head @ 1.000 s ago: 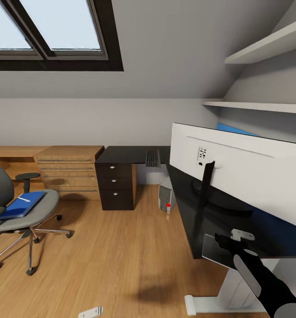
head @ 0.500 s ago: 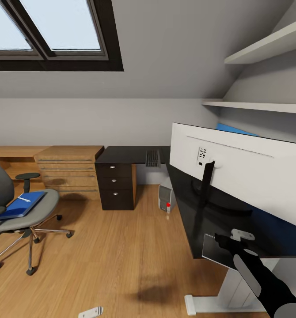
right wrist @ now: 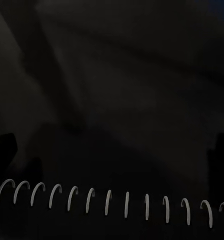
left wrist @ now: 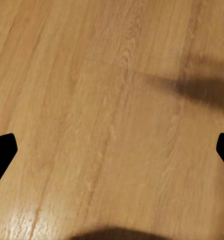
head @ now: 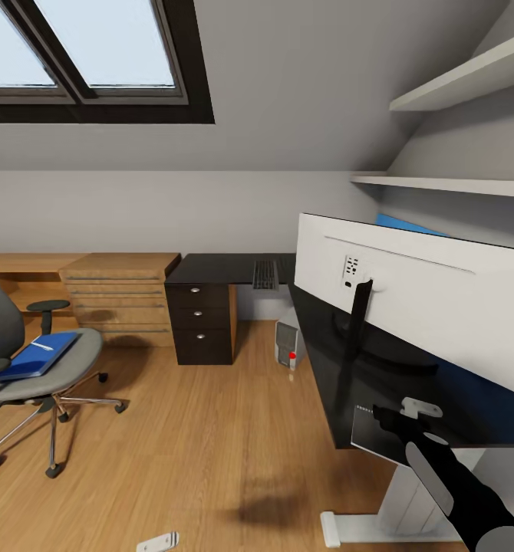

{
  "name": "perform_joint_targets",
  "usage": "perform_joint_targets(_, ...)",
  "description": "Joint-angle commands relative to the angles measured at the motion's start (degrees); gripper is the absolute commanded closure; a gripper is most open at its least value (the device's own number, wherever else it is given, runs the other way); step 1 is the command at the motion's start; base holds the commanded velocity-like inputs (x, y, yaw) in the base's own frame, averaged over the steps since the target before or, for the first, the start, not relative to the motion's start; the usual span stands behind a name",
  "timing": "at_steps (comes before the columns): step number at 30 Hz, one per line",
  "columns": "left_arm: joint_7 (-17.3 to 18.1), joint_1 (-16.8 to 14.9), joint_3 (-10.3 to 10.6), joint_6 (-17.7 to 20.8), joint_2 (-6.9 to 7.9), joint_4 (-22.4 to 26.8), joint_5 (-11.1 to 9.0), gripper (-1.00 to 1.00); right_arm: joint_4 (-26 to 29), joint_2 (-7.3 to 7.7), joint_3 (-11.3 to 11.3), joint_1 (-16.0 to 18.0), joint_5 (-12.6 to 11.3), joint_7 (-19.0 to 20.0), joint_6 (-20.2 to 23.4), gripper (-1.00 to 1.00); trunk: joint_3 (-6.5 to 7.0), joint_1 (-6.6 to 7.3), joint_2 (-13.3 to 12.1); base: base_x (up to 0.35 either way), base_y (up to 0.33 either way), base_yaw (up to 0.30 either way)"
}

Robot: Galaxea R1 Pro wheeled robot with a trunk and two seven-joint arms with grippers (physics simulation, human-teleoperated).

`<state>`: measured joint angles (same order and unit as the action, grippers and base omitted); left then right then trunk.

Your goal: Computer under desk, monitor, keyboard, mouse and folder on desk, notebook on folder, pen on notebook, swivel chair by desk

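While monitor point(head: 418, 307) stands on black desk point(head: 380, 383), left claw point(left wrist: 112, 150) wide over wood floor point(head: 196, 429); right claw point(head: 391, 418) state unclear.

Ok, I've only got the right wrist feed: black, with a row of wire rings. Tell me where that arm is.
Observer: At the desk's near edge, right jaws over the notebook.
Operator: Give me the folder.
Observer: The folder lies on the chair seat, left of the desk in the head view.
Operator: Now the left arm.
Observer: Left jaws are open over the wood floor.
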<state>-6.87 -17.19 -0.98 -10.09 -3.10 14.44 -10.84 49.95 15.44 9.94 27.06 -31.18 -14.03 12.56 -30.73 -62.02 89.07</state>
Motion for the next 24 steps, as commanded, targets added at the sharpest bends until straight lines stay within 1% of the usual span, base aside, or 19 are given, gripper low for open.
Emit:
perform_joint_targets(1,-0.03,-0.04,-0.07,-0.19,-0.03,-0.03,-0.32,-1.0,0.26,0.09,0.3,0.01,-0.92,-0.52,0.17,-1.0,0.11,0.22,-0.37,0.0,0.0,0.0)
perform_joint_targets(8,-0.06,-0.04,-0.07,-0.19,-0.06,-0.03,-0.31,-1.0,1.45,0.11,0.34,0.01,-0.92,-0.55,0.17,-1.0,1.37,1.76,-3.18,0.0,0.0,0.0)
perform_joint_targets(24,-0.07,-0.04,-0.07,-0.19,-0.06,-0.03,-0.3,-1.0,1.72,0.11,0.35,0.01,-0.91,-0.56,0.19,-1.0,4.24,5.27,-9.6,0.0,0.0,0.0)
